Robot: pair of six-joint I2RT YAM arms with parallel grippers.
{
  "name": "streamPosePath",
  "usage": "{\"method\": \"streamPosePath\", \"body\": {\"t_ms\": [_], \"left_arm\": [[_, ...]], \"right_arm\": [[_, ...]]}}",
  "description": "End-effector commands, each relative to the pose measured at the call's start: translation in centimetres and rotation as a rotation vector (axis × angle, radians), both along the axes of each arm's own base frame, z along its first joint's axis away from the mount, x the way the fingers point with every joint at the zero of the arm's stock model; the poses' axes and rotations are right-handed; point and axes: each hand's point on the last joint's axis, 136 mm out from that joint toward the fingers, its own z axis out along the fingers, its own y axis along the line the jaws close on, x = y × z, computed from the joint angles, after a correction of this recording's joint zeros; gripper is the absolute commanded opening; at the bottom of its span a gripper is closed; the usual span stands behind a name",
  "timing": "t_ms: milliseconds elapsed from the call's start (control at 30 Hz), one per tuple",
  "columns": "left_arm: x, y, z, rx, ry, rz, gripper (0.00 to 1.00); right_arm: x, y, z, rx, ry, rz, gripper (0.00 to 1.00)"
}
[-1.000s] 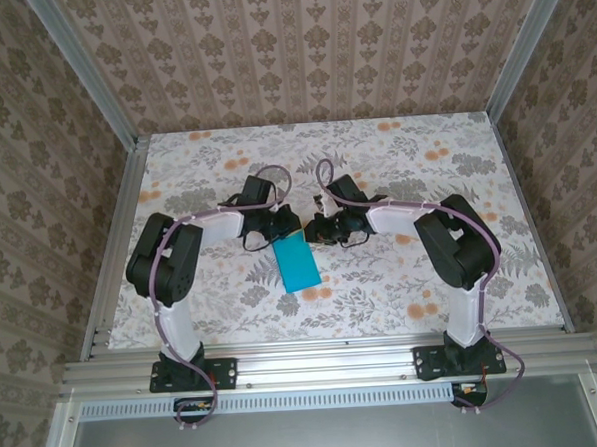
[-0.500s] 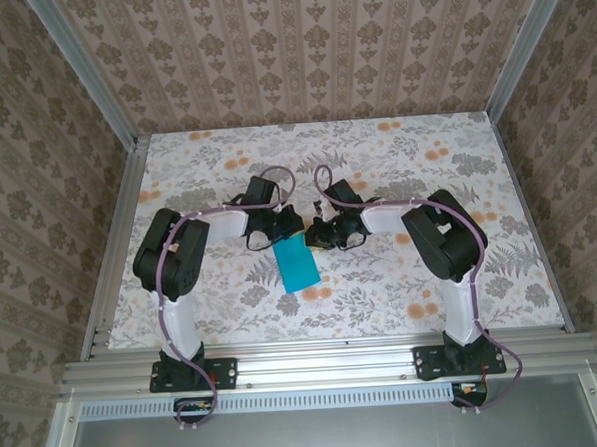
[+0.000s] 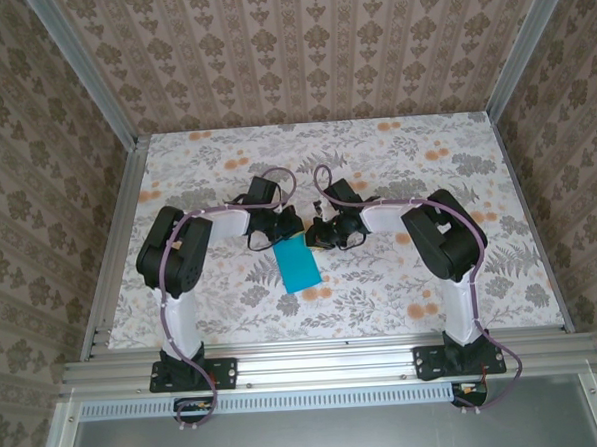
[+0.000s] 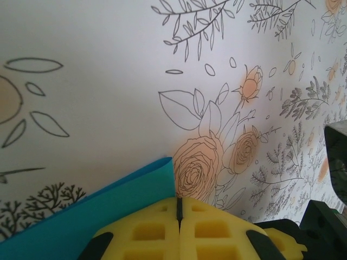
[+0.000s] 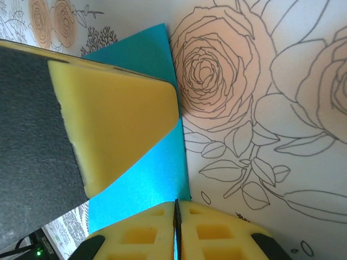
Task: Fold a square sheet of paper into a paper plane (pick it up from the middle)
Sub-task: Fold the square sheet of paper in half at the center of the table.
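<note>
Your left gripper (image 4: 179, 208) has its yellow foam pads pressed flat together along a thin dark seam, so it is closed. The right gripper (image 5: 175, 210) is closed the same way. Each seam sits right at the edge of the square sheet of paper (image 3: 299, 267), but you cannot tell from either wrist view whether the paper is actually nipped between the pads. The sheet is bright cyan-blue, smooth and unmarked. It lies flat near the middle of the table (image 3: 412, 278) as a narrow upright rectangle with crisp edges, and its far end is tucked under the two meeting grippers. In the right wrist view, one of the left gripper's fingers (image 5: 116, 124), soft yellow foam on a gritty black backing, lies across the blue surface and hides part of it. The tabletop around the sheet is a white cloth printed with grey leaves and orange roses. Patterned wallpaper (image 3: 300, 53) closes in three sides, and an aluminium rail (image 3: 316, 361) runs along the near edge.
</note>
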Motion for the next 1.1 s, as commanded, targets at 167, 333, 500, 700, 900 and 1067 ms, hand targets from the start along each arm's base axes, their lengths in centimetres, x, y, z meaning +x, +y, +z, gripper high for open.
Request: {"method": "streamPosePath", "body": {"t_ms": [167,333,500,700,900,1067], "left_arm": [[-1.7,2.6,-4.7,0.151,0.101,0.034,0.06],[-2.2,3.0,-5.8,0.169,0.115,0.035,0.05],[-2.3,3.2,-6.2,0.178,0.122,0.037,0.05],[-2.4,3.3,-6.4,0.183,0.123,0.037,0.05],[-2.6,3.4,-6.5,0.185,0.126,0.038,0.05],[-2.6,3.5,-6.5,0.184,0.127,0.038,0.05]], "right_arm": [[-3.6,-1.4,-1.5,-0.096,0.110,0.054,0.11],[-5.2,-2.0,-1.8,-0.096,0.145,0.058,0.11],[-7.4,-2.7,-2.1,-0.108,0.187,0.072,0.11],[-9.3,-3.2,-1.9,-0.133,0.201,0.107,0.11],[-6.7,-2.3,1.9,-0.101,0.065,0.060,0.11],[-3.5,-0.5,4.7,-0.034,-0.035,0.010,0.12]]}}
